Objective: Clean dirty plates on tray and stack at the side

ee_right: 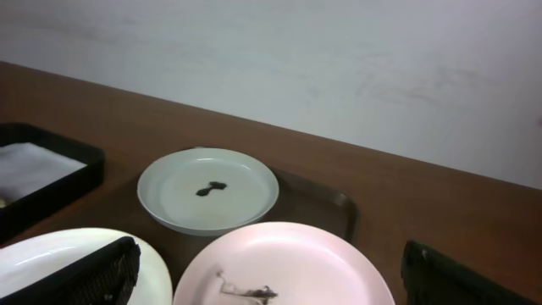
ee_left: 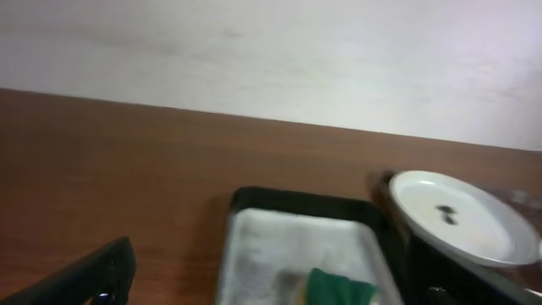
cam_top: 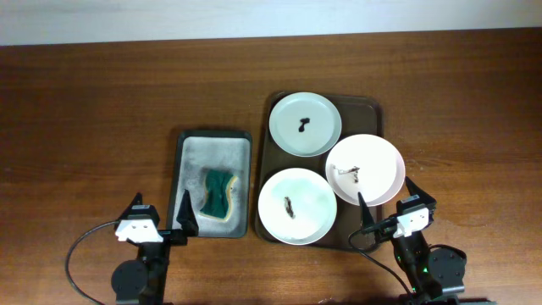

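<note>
right gripper [cam_top: 389,206]: fingers spread wide, nothing held; just off the near right corner of the tray [cam_top: 370,106]
left gripper [cam_top: 161,216]: fingers apart, empty; well left of the tray's near edge
pink plate [cam_top: 365,169]: right side of the tray, overhanging its right rim; brownish smear at centre
white plate [cam_top: 296,206]: near left part of the tray; dark smear
pale green plate [cam_top: 305,124]: far end of the tray; dark smear
grey tray [cam_top: 190,148]: just left of the tray, holding a green sponge [cam_top: 218,193]
</note>
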Controlling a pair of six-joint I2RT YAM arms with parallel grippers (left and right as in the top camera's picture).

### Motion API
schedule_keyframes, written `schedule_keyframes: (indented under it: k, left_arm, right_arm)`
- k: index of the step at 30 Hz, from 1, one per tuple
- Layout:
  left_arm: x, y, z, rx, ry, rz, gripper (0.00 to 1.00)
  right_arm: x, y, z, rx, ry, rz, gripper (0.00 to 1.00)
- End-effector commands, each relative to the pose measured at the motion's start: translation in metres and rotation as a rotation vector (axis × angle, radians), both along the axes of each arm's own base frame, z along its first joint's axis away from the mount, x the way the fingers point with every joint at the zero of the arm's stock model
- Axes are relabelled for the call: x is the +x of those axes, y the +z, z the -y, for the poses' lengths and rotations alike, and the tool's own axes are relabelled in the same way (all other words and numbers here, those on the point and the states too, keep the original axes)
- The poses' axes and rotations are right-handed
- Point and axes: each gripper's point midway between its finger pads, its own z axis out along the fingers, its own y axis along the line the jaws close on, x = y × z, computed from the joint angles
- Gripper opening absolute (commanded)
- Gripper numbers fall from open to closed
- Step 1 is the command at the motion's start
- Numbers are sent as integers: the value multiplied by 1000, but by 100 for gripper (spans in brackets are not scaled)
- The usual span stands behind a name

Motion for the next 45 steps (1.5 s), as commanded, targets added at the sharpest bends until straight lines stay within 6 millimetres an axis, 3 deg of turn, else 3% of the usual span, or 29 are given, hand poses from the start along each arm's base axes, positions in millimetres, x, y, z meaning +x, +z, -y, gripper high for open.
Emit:
schedule_keyframes:
  k: [1, 3, 5, 10, 14, 16, 19, 23, 26, 29, 33, 35, 37, 40, 41, 42, 44, 45]
  left_arm:
    - [-5, 16, 33, 9, -195, 70, 99]
    - [-12, 58, 41, 24, -241, 204, 99]
    - [-16, 84, 38, 29, -224, 237, 99]
    - [-6, 100, 38, 38, -230, -11, 99]
    - [23, 134, 39, 81, -249, -236, 99]
    - [33, 131, 39, 61, -257, -389, 99]
    - [46, 108, 41, 18, -277, -675, 99]
    - [47, 77, 60, -75, -386, -854, 99]
    - [48, 57, 61, -95, -389, -941, 98]
    - [47, 53, 69, -58, -423, -952, 93]
    - [46, 42, 73, 110, -372, -971, 88]
    - [43, 42, 81, 135, -392, -974, 87]
    - [41, 43, 89, 125, -428, -971, 93]
    - [46, 45, 90, 127, -426, -950, 93]
    - [45, 45, 91, 120, -437, -951, 100]
    - [43, 45, 93, 112, -448, -954, 100]
    - [45, 46, 93, 115, -445, -947, 100]
    - [46, 43, 92, 117, -441, -957, 91]
  right_arm:
    - [-5, -1, -14, 2, 89, 1, 99]
    - [-13, 19, -27, 14, 171, 30, 99]
    - [-22, 37, -33, 50, 207, 5, 99]
    - [-50, 92, -32, 58, 212, -194, 99]
    - [-43, 134, -33, 66, 203, -442, 99]
    - [-34, 141, -34, 73, 203, -563, 99]
    - [-11, 150, -55, 130, 312, -748, 99]
    - [1, 121, -78, 234, 435, -969, 99]
    - [-3, 78, -72, 236, 338, -1181, 99]
    - [-10, 12, -46, 189, -40, -1341, 99]
    - [-25, -69, -78, 214, -68, -1415, 99]
    - [-25, -89, -78, 246, -94, -1421, 82]
    - [-14, -95, -72, 249, -123, -1385, 53]
    - [-8, -113, -69, 193, -130, -1405, 50]
    - [-8, -121, -69, 166, -123, -1425, 50]
    - [-7, -132, -69, 149, -123, -1446, 49]
    - [-2, -150, -72, 145, -128, -1478, 40]
    - [0, -156, -73, 143, -129, -1483, 28]
